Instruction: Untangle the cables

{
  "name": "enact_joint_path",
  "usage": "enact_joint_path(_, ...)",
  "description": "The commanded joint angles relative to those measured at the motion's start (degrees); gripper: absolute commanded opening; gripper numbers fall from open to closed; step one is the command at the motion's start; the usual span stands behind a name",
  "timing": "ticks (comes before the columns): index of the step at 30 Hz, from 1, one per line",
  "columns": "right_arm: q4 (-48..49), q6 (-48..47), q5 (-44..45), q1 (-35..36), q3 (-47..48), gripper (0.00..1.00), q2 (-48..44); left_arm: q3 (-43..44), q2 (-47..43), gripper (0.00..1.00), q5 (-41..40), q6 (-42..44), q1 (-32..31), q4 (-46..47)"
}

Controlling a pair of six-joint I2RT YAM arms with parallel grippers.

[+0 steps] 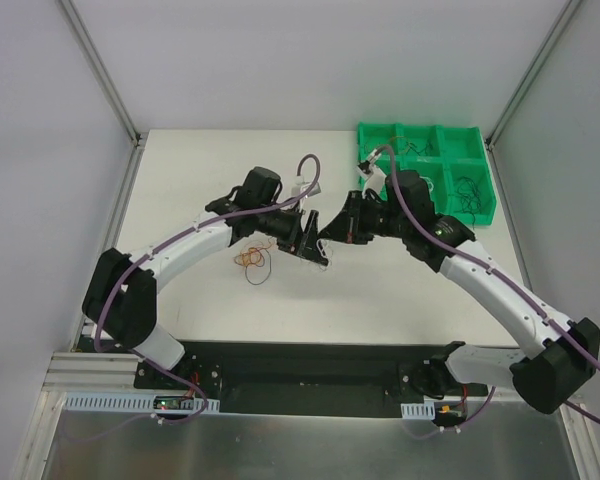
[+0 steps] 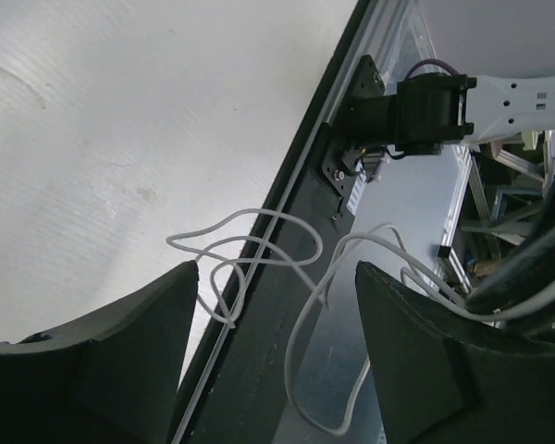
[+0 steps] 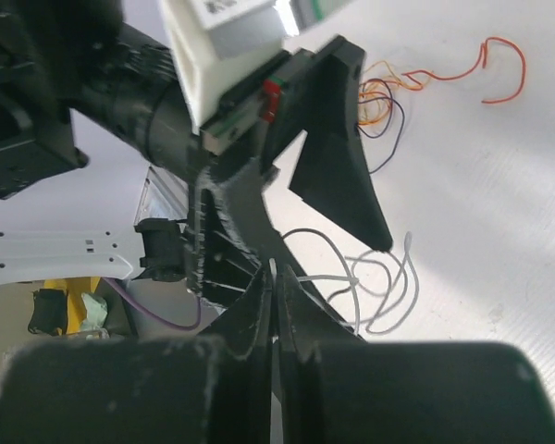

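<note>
White table [image 1: 200,170], green bin [image 1: 477,135] behind: left jaws gape around white cable [image 2: 290,359], right jaws pinch it.

I see the desk [image 1: 200,180] as a matt white sheet, faintly ribbed up close. The white cable [image 2: 292,361] has smooth, slightly shiny insulation, as do the red and orange cables [image 3: 388,88]. The left tool [image 2: 277,277] looks like matt black, grainy plastic. The green bin [image 1: 420,128] is smooth plastic.
</note>
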Motion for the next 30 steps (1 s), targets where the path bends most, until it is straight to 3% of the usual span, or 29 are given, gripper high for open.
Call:
enact_joint_path(1,3.20,1.80,-2.81,0.09,3.51,0.00,-3.50,1.70,1.64,0.66,5.33,-3.00,-2.36,5.59)
enact_joint_path(12,5.66,4.35,-2.90,0.27,7.55,0.01,-8.51,4.25,7.79,0.28,0.59,-6.78,-2.54,5.68)
enact_joint_path(17,1.19,2.24,-1.67,0.18,16.05,0.00,-9.22,3.81,11.30,0.18,-3.36,-5.46,-2.02,3.05)
enact_joint_path(20,-2.07,-0.22,0.26,0.09,22.30,0.00,-8.87,3.02,12.54,0.00,-6.69,-5.11,-1.05,0.50)
enact_joint_path(30,-3.83,-2.15,1.58,-5.52,28.65,0.00,-6.32,1.26,8.60,0.00,-7.85,-4.14,3.78,-3.63)
